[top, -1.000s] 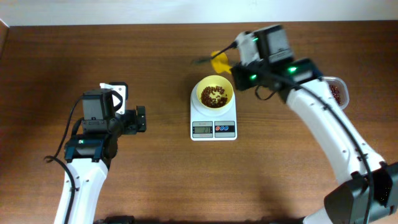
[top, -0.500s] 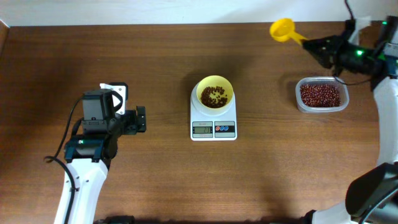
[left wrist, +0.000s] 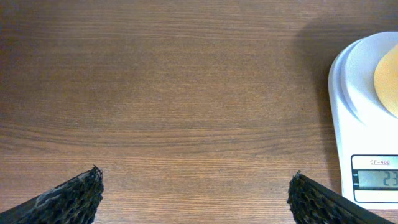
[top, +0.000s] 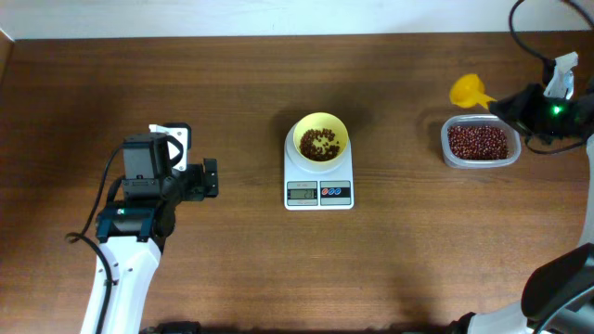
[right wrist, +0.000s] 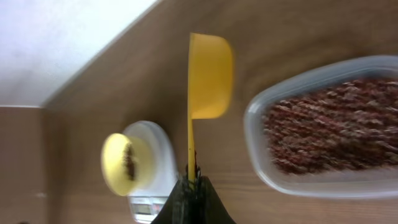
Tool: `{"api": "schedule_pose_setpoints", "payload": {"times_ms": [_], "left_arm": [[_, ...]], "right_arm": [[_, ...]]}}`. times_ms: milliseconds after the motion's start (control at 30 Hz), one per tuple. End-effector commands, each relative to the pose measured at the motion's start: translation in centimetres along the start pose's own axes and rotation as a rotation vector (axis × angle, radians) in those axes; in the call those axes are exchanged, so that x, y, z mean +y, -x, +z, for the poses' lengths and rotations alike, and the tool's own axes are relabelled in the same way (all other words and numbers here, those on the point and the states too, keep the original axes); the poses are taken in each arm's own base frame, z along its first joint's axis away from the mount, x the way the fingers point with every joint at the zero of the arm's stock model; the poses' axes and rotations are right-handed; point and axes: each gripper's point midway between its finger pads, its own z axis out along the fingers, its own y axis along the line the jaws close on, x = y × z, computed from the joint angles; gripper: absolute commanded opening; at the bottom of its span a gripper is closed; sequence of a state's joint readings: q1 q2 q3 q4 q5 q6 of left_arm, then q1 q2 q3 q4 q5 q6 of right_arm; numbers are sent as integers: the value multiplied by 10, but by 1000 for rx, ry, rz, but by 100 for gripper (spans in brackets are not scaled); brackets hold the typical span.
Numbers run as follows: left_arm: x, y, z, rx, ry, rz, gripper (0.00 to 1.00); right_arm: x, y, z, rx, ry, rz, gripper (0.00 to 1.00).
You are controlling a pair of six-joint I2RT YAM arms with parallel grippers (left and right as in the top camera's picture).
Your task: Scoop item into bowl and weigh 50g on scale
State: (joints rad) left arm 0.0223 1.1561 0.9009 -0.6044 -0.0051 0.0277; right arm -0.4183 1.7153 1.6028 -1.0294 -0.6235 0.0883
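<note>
The pale-yellow bowl (top: pixel 320 137) stands on the white scale (top: pixel 318 193) mid-table, with a small heap of red-brown beans (top: pixel 321 144) in it. More beans fill a clear tub (top: pixel 479 142) at the right. My right gripper (top: pixel 506 104) is shut on the handle of a yellow scoop (top: pixel 467 90). It holds the scoop beside the tub's far-left corner. In the right wrist view the scoop (right wrist: pixel 209 74) looks empty, next to the tub (right wrist: pixel 256 118). My left gripper (top: pixel 210 177) is open and empty, left of the scale (left wrist: pixel 367 130). The scale's display reads 23.
The table's back edge meets a pale wall just behind the scoop. Bare wood lies between the scale and the tub, and between my left gripper (left wrist: pixel 196 199) and the scale.
My right arm has swung from over the bowl to the far right. It then moved with the scoop to the tub's far-left corner. The left arm has not moved.
</note>
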Motion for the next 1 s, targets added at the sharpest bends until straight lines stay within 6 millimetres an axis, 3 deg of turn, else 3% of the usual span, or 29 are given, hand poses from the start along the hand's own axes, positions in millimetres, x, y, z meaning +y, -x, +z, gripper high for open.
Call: {"api": "schedule_pose_setpoints", "payload": {"times_ms": [0,200,267,333,433,567,667,767,833,967], "left_arm": [[3,-2,2,8,10,12,99],[3,-2,2,8,10,12,99],[3,-2,2,8,10,12,99],[3,-2,2,8,10,12,99],[3,-2,2,8,10,12,99],[3,-2,2,8,10,11,99],[3,-2,2,8,10,12,99],[3,-2,2,8,10,12,99],[3,-2,2,8,10,11,99],[3,-2,2,8,10,12,99]], "right_arm": [[-8,-9,-10,24,-83,-117,4],[-5,-14,-22,27,-111,-157,4],[-34,-35,-33,111,-291,-131,4],[-45,-47,-38,163,-354,-121,4],[-57,-44,-40,167,-420,-163,4],[-55,-29,-16,151,-429,-226,4],[-60,-22,-3,160,-544,-298,4],[-64,-30,18,225,-534,-300,4],[-57,-33,29,237,-469,-292,4],[-61,-35,37,256,-463,-286,4]]}}
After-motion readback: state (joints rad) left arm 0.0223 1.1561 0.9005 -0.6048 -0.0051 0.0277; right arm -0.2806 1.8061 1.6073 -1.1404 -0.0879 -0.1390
